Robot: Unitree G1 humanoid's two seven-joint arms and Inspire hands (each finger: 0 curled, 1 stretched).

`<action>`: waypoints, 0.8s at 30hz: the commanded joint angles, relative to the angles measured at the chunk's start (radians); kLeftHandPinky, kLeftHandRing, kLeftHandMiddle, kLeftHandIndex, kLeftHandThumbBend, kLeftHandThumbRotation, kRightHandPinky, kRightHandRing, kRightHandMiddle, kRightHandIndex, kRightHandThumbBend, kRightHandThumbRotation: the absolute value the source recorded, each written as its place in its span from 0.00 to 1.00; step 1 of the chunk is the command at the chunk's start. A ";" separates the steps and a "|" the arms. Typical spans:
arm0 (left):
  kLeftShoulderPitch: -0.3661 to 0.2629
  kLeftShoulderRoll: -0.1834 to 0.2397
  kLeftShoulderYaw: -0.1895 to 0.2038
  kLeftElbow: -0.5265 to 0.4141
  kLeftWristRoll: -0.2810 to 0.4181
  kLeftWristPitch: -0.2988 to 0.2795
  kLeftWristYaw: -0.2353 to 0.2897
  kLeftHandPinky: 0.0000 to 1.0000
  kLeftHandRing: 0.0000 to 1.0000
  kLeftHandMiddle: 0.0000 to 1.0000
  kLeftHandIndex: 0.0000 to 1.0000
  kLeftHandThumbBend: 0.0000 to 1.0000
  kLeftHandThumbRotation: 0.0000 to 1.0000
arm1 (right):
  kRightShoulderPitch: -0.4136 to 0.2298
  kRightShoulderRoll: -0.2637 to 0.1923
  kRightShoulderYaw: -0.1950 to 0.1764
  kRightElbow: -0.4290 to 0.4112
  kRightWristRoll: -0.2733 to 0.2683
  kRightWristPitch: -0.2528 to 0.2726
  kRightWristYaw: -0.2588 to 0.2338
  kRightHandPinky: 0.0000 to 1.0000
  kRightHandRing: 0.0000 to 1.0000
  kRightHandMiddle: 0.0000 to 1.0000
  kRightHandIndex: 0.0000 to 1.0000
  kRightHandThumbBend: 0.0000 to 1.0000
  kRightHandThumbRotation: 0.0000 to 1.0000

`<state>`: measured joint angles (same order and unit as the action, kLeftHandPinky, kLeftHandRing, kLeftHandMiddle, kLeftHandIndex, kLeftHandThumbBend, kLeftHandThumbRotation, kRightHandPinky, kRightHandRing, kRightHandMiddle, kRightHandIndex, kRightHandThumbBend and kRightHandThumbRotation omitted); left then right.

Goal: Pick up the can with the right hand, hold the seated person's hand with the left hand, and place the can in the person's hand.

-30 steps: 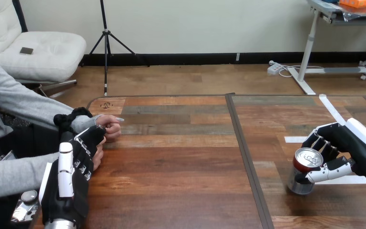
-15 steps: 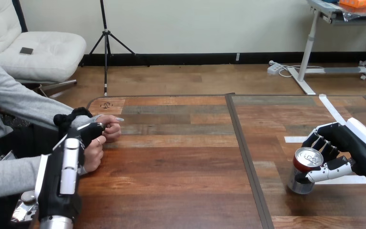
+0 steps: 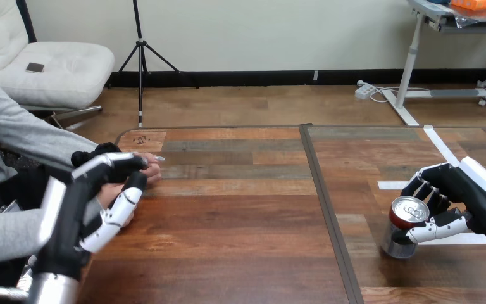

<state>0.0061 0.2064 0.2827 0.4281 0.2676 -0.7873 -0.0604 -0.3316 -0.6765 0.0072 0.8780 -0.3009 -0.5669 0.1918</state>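
Observation:
A silver can (image 3: 404, 235) with a red top stands on the table at the right. My right hand (image 3: 471, 193) wraps it: the fingers curl behind it and the thumb lies across its front. At the left edge the person's two hands rest together, the far one (image 3: 153, 171) loosely closed and the near one (image 3: 107, 194) partly covered. My left hand (image 3: 95, 183) is turned on its side over them. Its fingers reach across the top of the person's hands and its thumb is spread on the near side. The near hand lies beneath the fingers and the thumb.
White tape strips (image 3: 441, 145) mark the table at the right, behind the can. A dark seam (image 3: 326, 202) runs front to back through the table's middle. The person's grey-sleeved forearms (image 3: 12, 231) lie along the left edge.
My left hand has rolled onto its side and reached over the person's hands, with its thumb swung out. The right hand and the can have stayed put.

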 commanded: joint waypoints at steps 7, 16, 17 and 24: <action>-0.011 0.070 0.027 -0.264 0.163 0.033 0.146 0.55 0.71 0.74 0.69 0.99 0.48 | -0.082 -0.011 -0.020 -0.026 0.033 -0.011 -0.008 0.33 0.36 0.41 0.44 0.77 0.00; 0.026 0.107 0.033 -0.384 0.218 0.111 0.159 0.55 0.75 0.80 0.76 1.00 0.46 | -0.078 -0.006 -0.023 -0.032 0.041 -0.009 -0.008 0.34 0.36 0.41 0.44 0.77 0.00; 0.029 0.108 0.035 -0.396 0.233 0.122 0.168 0.55 0.75 0.80 0.76 1.00 0.47 | -0.078 -0.005 -0.023 -0.031 0.043 -0.010 -0.008 0.34 0.37 0.41 0.44 0.77 0.00; 0.033 0.127 0.030 -0.438 0.283 0.169 0.201 0.54 0.75 0.81 0.79 1.00 0.50 | -0.078 -0.006 -0.021 -0.028 0.053 -0.011 0.000 0.34 0.37 0.41 0.44 0.76 0.00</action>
<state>0.0568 0.3012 0.3100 0.0572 0.5228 -0.6445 0.1066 -0.3317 -0.6759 0.0071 0.8780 -0.2807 -0.5657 0.1930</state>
